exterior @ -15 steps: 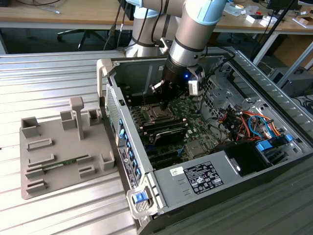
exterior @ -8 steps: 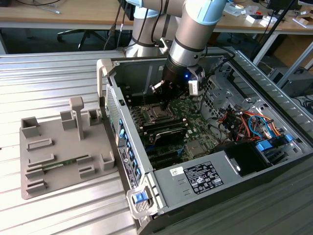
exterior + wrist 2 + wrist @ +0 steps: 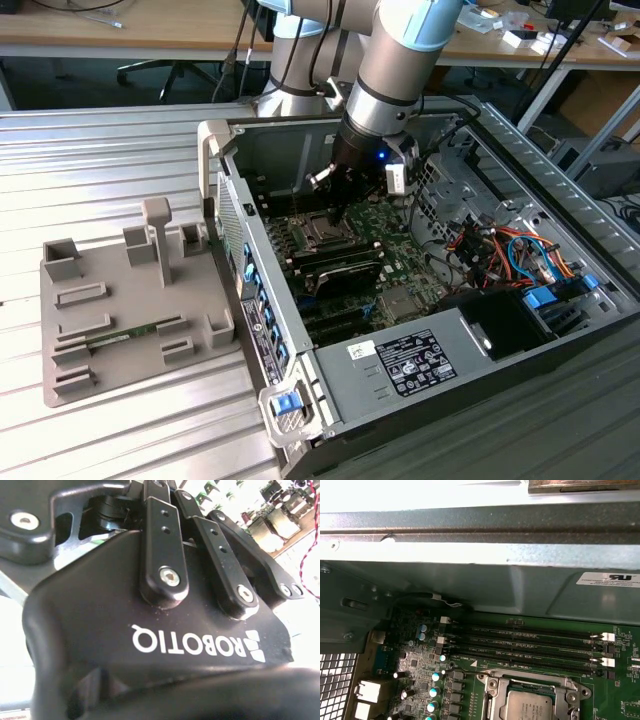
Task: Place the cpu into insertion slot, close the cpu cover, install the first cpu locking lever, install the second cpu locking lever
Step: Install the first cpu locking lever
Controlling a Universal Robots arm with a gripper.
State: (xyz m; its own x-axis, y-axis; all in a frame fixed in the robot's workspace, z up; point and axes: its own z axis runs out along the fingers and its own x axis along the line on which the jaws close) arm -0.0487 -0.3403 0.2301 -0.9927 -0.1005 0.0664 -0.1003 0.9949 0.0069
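Exterior view: the arm reaches down into an open computer case [image 3: 520, 330] lying on a ribbed metal tabletop [image 3: 110, 150]. The hand [image 3: 338, 212] hangs directly above the insertion slot [image 3: 322, 231], which sits in the green circuit board [image 3: 390, 250] toward the case's 11 o'clock corner. The hand is clenched, holding nothing; its black linkage bars [image 3: 165, 555] appear close-up in the second wrist view, with the tips hidden. At 9 o'clock from the case, a grey fixture tray [image 3: 130, 310] rests on the tabletop, just beside the case wall.

First wrist view: the cpu [image 3: 529, 705], silver-grey top upward, lies in the socket. The cpu cover [image 3: 532, 682] lies flat around it, its silver frame bordering the chip on the visible sides. Long black memory slots [image 3: 530, 647] run parallel just beyond the cover, between it and the grey case wall [image 3: 470, 585].
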